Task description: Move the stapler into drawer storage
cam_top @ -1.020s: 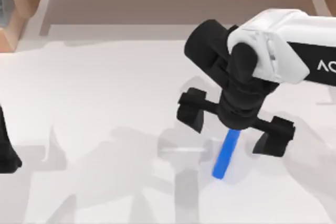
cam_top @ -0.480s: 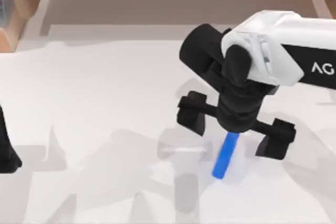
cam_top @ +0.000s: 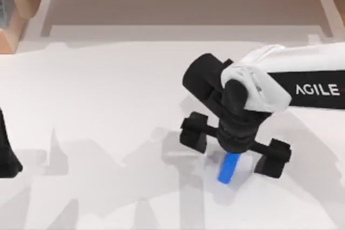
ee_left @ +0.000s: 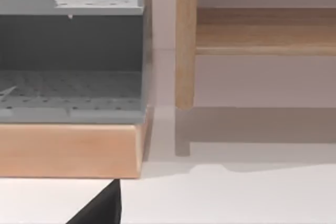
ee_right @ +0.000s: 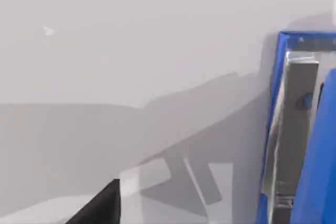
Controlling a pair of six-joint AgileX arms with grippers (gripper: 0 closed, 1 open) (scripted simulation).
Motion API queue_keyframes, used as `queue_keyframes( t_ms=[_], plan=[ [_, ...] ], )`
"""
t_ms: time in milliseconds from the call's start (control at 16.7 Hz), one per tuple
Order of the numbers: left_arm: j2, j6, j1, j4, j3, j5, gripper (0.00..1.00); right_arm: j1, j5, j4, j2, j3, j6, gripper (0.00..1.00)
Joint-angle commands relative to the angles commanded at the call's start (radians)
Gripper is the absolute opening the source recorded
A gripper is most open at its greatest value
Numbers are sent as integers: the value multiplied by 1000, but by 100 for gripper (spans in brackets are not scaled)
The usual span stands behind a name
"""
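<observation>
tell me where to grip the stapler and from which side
Grip the stapler across its narrow middle, coming straight down from above: it lies flat on the white table, a slim straight bar. The right gripper hangs over it, jaws open astride it.

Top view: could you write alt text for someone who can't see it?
The right gripper, jaws spread wide, hangs directly over a small blue stapler lying on the white table. The left arm sits parked at the table's left edge.

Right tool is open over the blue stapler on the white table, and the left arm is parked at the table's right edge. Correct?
Not quite. The left arm is parked at the table's left edge, as the top view shows. The rest holds: the right tool is open over the blue stapler on the white table.
</observation>
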Motion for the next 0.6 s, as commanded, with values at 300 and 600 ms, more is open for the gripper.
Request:
queue_keyframes(
  t_ms=[300, 600],
  plan=[
    [0, 0, 0, 0, 0, 0, 100, -2, 0, 27, 16, -16, -2, 100],
    [0, 0, 0, 0, 0, 0, 100, -2, 0, 27, 16, -16, -2, 62]
  ],
)
